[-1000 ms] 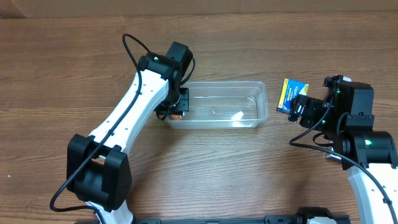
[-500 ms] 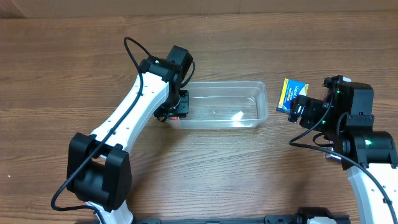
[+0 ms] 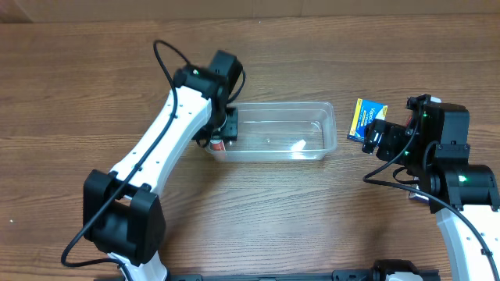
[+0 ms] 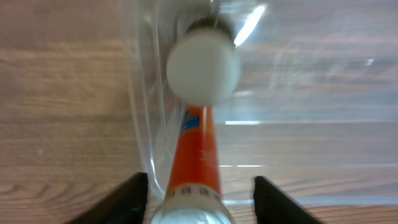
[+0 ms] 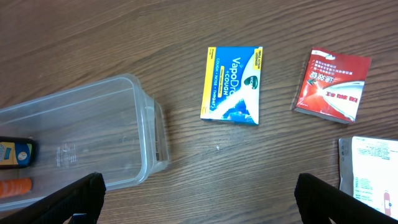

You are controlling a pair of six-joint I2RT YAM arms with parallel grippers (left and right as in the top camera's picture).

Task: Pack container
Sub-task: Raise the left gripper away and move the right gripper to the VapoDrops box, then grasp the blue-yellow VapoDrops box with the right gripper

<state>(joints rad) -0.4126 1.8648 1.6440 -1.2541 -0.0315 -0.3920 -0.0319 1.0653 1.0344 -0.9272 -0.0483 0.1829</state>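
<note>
While the left pincer [image 4: 199,182] hovers over the left end of the clear, shallow rectangular plastic container [image 3: 277,133], its jaws stand apart, with a gap on either side of an orange tube with a white cap [image 4: 200,149] standing upright inside. The container sits mid-way across the brown wooden counter [image 3: 312,218]. The right pincer [image 5: 199,186] gapes wide and empty near a blue-and-yellow cardboard box [image 5: 232,84] and a red packet [image 5: 331,85].

Even bright light, glare on container [image 3: 277,133], left wrist view blurred
</note>
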